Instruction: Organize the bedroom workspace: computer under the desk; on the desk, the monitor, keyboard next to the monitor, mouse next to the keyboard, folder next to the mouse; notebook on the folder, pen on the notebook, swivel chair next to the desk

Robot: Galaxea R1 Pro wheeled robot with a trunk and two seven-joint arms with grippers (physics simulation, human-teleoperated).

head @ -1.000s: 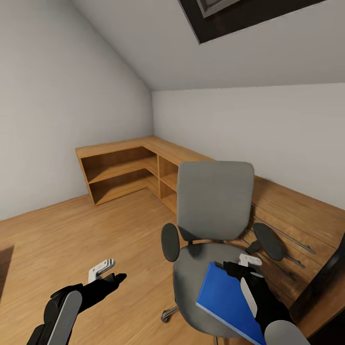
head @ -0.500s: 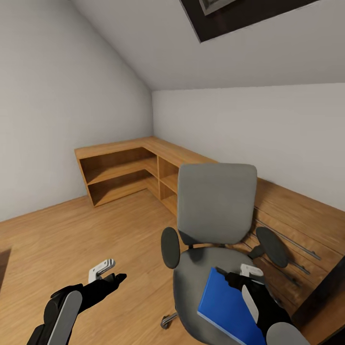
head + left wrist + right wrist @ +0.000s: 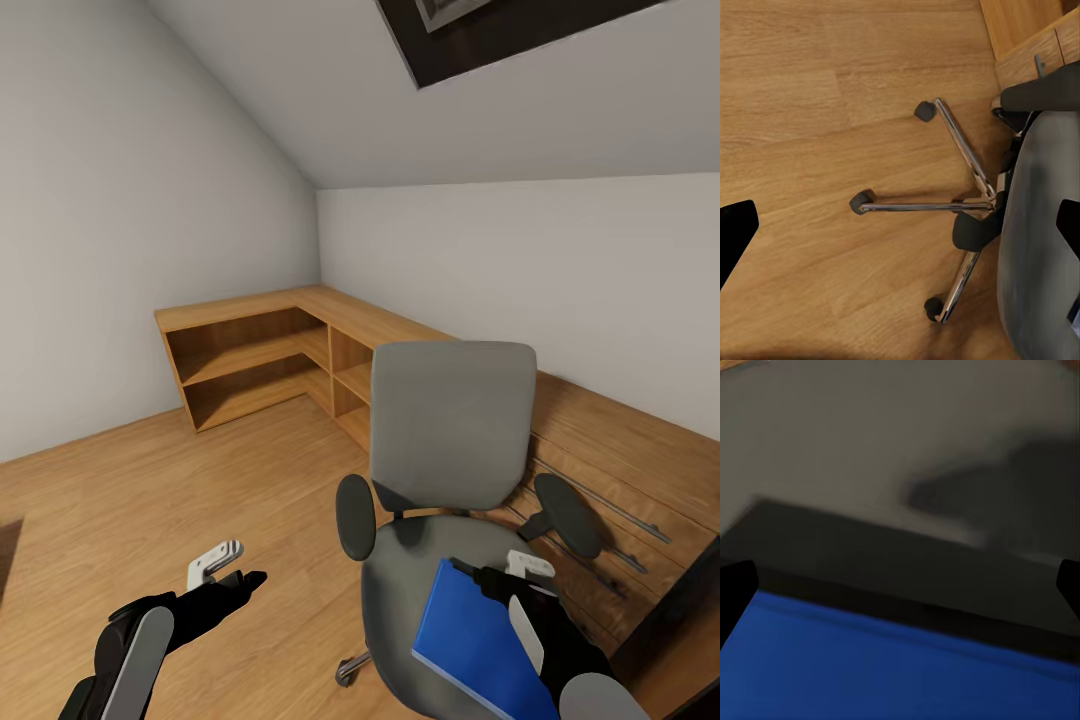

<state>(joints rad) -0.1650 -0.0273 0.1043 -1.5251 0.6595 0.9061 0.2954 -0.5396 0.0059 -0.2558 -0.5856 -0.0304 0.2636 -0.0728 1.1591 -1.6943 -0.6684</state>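
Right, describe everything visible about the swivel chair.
The swivel chair has a grey padded backrest and seat, both matte like fabric, with two oval black armrests. The left wrist view shows its chrome star base on black castors, standing on the wooden floor. The chair is upright, close in front of the low wooden shelf unit. The blue folder is tilted up over the seat's front, with the right end effector at its edge; whether the folder touches the seat cannot be told.
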